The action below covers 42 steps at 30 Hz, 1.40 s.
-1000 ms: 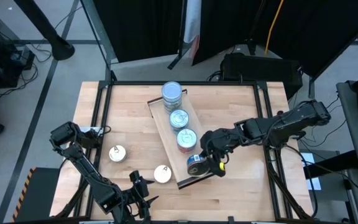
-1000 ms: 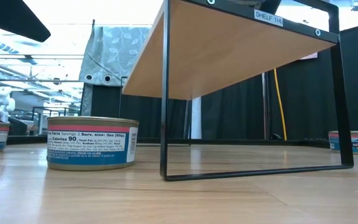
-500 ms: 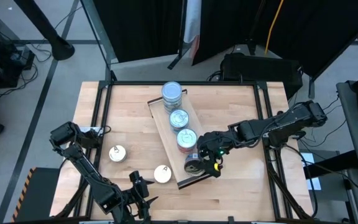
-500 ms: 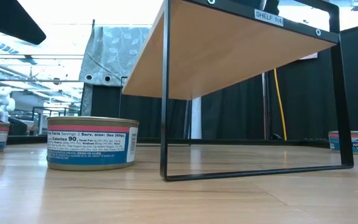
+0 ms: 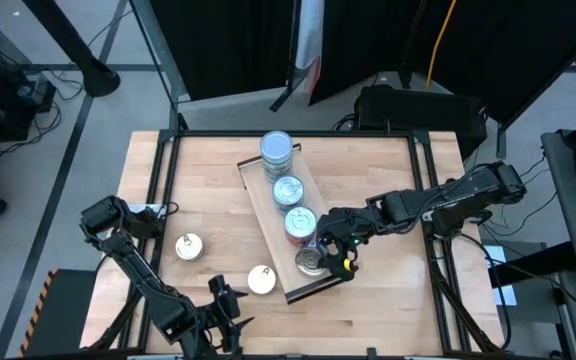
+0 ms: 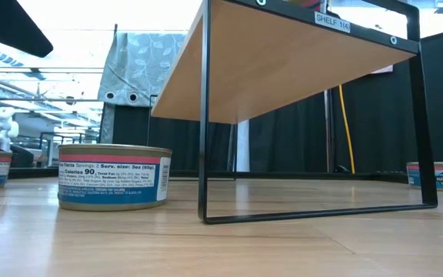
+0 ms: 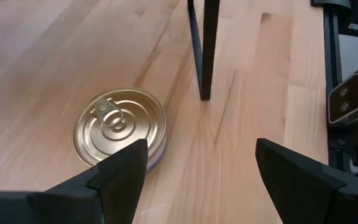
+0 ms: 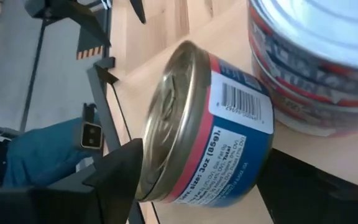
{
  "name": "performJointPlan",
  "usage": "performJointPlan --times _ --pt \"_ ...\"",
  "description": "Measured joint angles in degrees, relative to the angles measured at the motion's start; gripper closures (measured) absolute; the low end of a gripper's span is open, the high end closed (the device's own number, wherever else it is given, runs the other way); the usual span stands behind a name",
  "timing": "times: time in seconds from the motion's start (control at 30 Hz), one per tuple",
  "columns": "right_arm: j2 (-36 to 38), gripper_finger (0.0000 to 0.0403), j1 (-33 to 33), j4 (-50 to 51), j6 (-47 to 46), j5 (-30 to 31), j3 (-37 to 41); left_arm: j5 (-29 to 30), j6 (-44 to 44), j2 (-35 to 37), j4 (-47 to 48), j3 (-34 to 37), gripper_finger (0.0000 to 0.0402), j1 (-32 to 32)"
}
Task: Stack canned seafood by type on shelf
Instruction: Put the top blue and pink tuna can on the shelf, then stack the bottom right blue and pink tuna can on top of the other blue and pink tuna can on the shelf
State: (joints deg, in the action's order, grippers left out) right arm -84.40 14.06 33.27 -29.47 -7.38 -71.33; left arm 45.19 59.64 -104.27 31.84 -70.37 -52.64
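Black curtains and grey floor ring the light-wood tabletop (image 5: 218,195). On it the shelf (image 5: 265,210), a long light-wood board on thin black legs, runs diagonally from far centre toward the near right.

Four lots of tins sit along the shelf. At the far end is a blue-white stack (image 5: 276,153), then a blue-white tin (image 5: 287,189), then another stack (image 5: 300,224), and at the near end a silver-topped tin (image 5: 311,263). The right wrist view shows this tin (image 8: 210,127) close up: a ribbed silver lid, a blue label with a red band and a barcode, just beside the blue-white stack (image 8: 316,62).

The right pincer (image 5: 334,252) is at this tin, its fingers spread on either side of it; whether they touch it cannot be told.

Two more tins lie on the tabletop left of the shelf: a silver tin with a pull tab (image 5: 189,246) and a cream one (image 5: 261,279).

The left pincer (image 5: 224,312) waits at the near edge, fingers wide, with nothing between them, the cream tin (image 7: 119,127) ahead of it.
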Motion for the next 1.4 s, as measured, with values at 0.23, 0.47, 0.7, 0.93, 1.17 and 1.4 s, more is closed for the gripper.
performJointPlan --times 0.23,0.47,0.7,0.93,1.17,1.4 --pt "1.52 0.0116 -0.22 2.84 1.32 4.38 0.02 -0.19 -0.42 0.00 -0.90 0.00 0.0104 0.00" --pt "4.51 0.0098 -0.22 4.00 2.78 6.05 0.02 1.27 -0.63 0.00 -0.92 0.00 0.0104 0.02" --pt "8.80 0.0111 0.71 14.30 2.28 6.64 0.02 4.86 0.26 0.00 0.28 -0.02 0.0105 0.15" --pt "16.60 0.0159 9.58 27.26 -2.33 28.19 0.02 -2.49 3.06 0.02 5.67 0.00 0.0166 4.22" --pt "20.20 0.0226 17.55 28.27 -5.77 49.45 0.02 -13.16 1.78 0.02 11.89 0.00 0.0329 11.01" --pt "19.71 0.0285 19.06 27.91 -5.11 50.63 4.54 -19.16 0.07 0.04 11.60 0.00 0.0394 12.78"
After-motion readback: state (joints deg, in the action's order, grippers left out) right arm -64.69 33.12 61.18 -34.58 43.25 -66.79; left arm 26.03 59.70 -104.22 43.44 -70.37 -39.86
